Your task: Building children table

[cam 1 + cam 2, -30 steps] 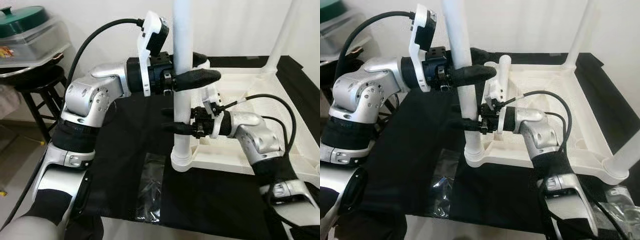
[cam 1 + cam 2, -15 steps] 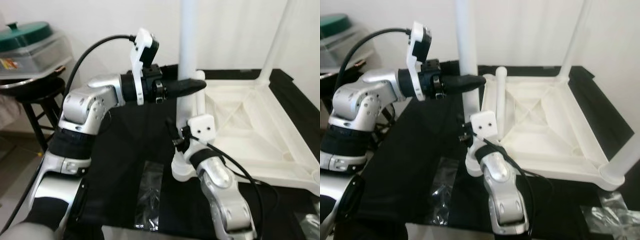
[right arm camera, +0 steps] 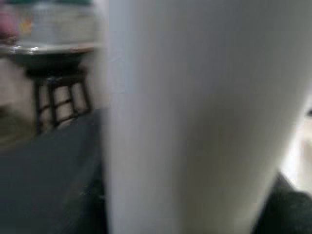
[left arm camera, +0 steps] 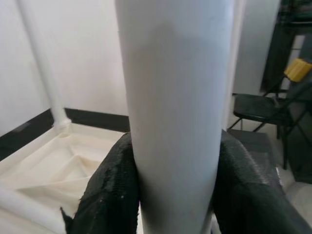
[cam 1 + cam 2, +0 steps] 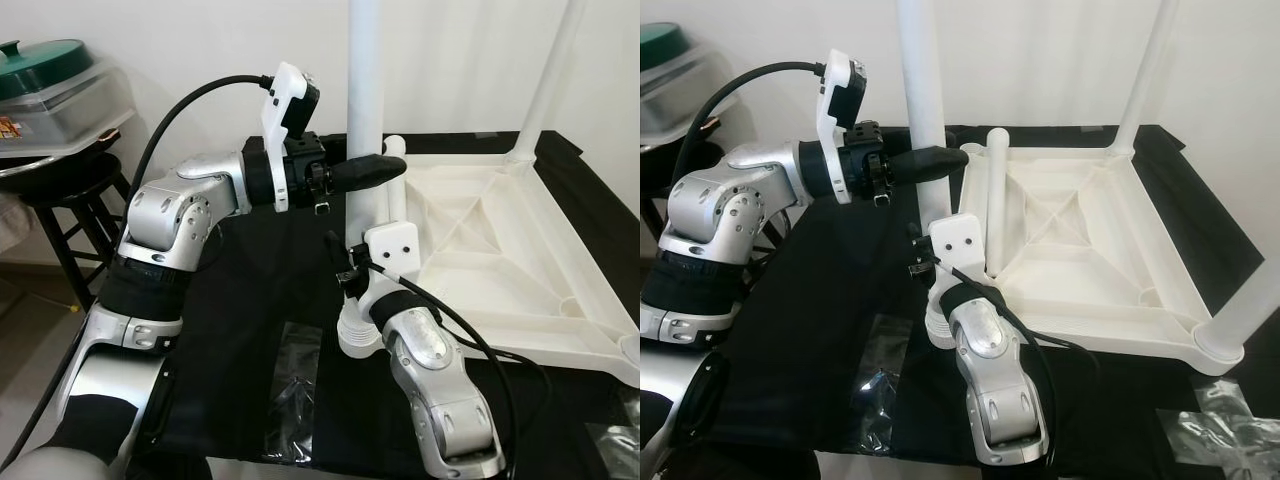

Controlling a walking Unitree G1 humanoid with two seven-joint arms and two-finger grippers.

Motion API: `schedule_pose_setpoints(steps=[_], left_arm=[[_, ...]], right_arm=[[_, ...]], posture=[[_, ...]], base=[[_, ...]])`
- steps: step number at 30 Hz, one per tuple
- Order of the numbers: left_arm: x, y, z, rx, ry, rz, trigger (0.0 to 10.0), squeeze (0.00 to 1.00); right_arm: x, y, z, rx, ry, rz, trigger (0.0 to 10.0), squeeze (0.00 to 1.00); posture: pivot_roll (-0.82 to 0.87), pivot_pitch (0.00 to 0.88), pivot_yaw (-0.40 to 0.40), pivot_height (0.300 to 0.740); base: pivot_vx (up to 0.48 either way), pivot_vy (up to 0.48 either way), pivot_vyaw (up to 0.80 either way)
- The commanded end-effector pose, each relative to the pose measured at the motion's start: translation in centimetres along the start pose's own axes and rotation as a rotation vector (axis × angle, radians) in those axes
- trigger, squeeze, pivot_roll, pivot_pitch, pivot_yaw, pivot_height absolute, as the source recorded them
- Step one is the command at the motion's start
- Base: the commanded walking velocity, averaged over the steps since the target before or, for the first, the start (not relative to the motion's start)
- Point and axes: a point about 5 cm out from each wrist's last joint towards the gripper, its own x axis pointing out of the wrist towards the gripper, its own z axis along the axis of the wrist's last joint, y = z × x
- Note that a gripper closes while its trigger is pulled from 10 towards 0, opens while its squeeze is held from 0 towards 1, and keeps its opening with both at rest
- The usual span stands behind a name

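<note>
A stool [image 5: 60, 215] stands off to my left, away from the black cloth [image 5: 250, 300]. My left gripper [image 5: 375, 170] squeezes the white leg [image 5: 362, 100], which stands straight up at the near left corner of the upside-down table [image 5: 490, 240]. My right gripper [image 5: 348, 270] sits lower on that leg; I cannot tell if it is closed. Right of it, the table's flat middle has open room.

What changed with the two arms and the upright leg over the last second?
The right tool swung around: a second ago its arm reached in from the right across the tabletop; now it comes up from the front, low on the same white leg, near the socket. The left tool stayed clamped higher on the leg. Leg and upturned tabletop look unmoved on the black cloth.
</note>
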Motion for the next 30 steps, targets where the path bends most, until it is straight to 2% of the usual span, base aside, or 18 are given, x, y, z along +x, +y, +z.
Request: schedule_pose_setpoints(steps=[1,2,3,4,5,6,7,8,9,11,15,22,23,30], left_arm=[[0.0,-0.2,-0.1,0.014,0.021,-0.009,0.0,0.0],[-0.1,-0.3,-0.2,0.015,0.022,-0.011,0.0,0.0],[-0.1,-0.3,-0.2,0.015,0.022,-0.011,0.0,0.0],[-0.1,-0.3,-0.2,0.015,0.022,-0.013,0.0,0.0],[-0.2,-0.4,-0.2,0.016,0.024,-0.017,0.0,0.0],[-0.3,-0.4,-0.2,0.017,0.026,-0.019,0.0,0.0],[-0.3,-0.4,-0.2,0.017,0.026,-0.019,0.0,0.0],[-0.3,-0.4,-0.2,0.017,0.027,-0.02,0.0,0.0],[-0.3,-0.5,-0.2,0.018,0.027,-0.024,0.0,0.0],[-0.3,-0.5,-0.2,0.018,0.027,-0.026,0.0,0.0],[-0.2,-0.8,-0.2,0.02,0.031,-0.042,0.0,0.0],[-0.1,-0.9,0.0,0.025,0.035,-0.05,0.0,0.0],[-0.1,-0.9,0.1,0.028,0.034,-0.052,0.0,0.0],[0.0,-1.0,0.2,0.032,0.027,-0.06,0.0,0.0]], right_arm=[[0.6,-1.6,1.1,0.038,-0.062,0.104,10.0,1.0],[0.6,-2.7,2.0,0.02,-0.093,0.179,10.0,1.0],[0.6,-2.7,2.0,0.02,-0.093,0.179,10.0,1.0],[0.6,-3.7,2.9,-0.007,-0.12,0.255,10.0,1.0],[0.3,-4.6,3.8,-0.05,-0.131,0.362,10.0,0.83],[0.1,-5.5,4.5,-0.091,-0.132,0.461,10.0,0.83],[0.1,-5.5,4.5,-0.091,-0.132,0.461,10.0,0.83],[-0.1,-6.0,4.9,-0.114,-0.127,0.518,10.0,0.83],[-0.1,-6.7,5.1,-0.116,-0.114,0.59,10.0,0.0],[-0.1,-7.1,5.1,-0.11,-0.107,0.628,10.0,0.0],[1.4,-8.6,4.6,-0.054,-0.09,0.702,10.0,0.0],[2.1,-9.0,4.0,-0.033,-0.06,0.745,9.9,0.0],[2.2,-8.9,3.5,-0.02,-0.047,0.781,0.3,0.0],[2.4,-8.4,1.7,-0.01,-0.013,0.816,0.0,0.0]], posture=[[-0.04,0.057,0.058,0.74],[-0.04,0.056,0.057,0.74],[-0.04,0.056,0.057,0.74],[-0.03,0.054,0.054,0.74],[-0.03,0.05,0.052,0.74],[-0.03,0.05,0.052,0.74],[-0.03,0.05,0.052,0.74],[-0.03,0.05,0.052,0.74],[-0.03,0.042,0.055,0.74],[-0.03,0.042,0.055,0.74],[-0.01,0.049,0.063,0.74],[0.0,0.05,0.063,0.74],[0.0,0.054,0.061,0.74],[-0.01,0.057,0.069,0.74]], base=[[0.0,0.0,0.0],[0.0,0.0,0.0],[0.0,0.0,0.0],[0.0,0.0,0.0],[0.0,0.0,0.0],[0.0,0.0,0.0],[0.0,0.0,0.0],[0.0,0.0,0.0],[0.0,0.0,0.0],[0.0,0.0,0.0],[0.0,0.0,0.0],[0.0,0.0,0.0],[0.0,0.0,0.0],[0.0,0.0,0.0]])
